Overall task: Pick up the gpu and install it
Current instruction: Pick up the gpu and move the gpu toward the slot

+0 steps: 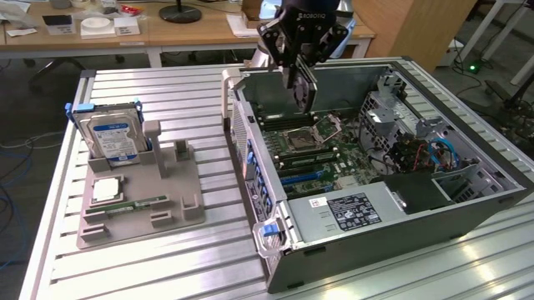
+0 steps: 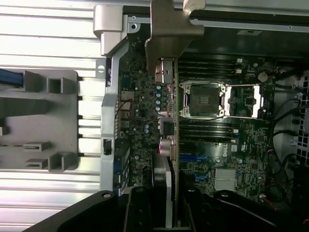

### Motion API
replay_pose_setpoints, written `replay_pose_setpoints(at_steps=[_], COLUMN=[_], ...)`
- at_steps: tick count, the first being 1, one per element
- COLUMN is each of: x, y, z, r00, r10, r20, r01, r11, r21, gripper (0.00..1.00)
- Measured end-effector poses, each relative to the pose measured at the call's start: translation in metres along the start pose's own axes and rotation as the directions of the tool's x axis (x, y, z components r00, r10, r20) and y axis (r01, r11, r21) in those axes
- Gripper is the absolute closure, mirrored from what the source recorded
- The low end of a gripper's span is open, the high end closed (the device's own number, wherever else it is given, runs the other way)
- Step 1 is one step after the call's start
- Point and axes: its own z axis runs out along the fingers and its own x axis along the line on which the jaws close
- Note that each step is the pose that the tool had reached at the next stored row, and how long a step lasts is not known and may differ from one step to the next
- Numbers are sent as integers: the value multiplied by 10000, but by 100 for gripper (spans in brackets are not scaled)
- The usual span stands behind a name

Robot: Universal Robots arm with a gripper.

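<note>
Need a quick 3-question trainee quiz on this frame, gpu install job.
1. True or false: the gripper holds the gpu over the open computer case.
2. The hard drive stands in: A) the case B) the grey holder C) the gripper.
3. Fill in: the gpu hangs ___ the motherboard, not seated in a slot.
Key: 1 true; 2 B; 3 above.

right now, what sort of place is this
Likely a robotics lab bench: the gripper holds the gpu over an open computer case on a slatted metal table, with office desks behind.
</note>
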Motion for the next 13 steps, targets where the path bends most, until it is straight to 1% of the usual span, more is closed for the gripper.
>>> replay_pose_setpoints(at_steps=[13], x=[-150], y=[-3], z=[1], r00=[10000], r10=[0], r20=[0], r01=[0], r11=[10000], r21=[-1], gripper=[71])
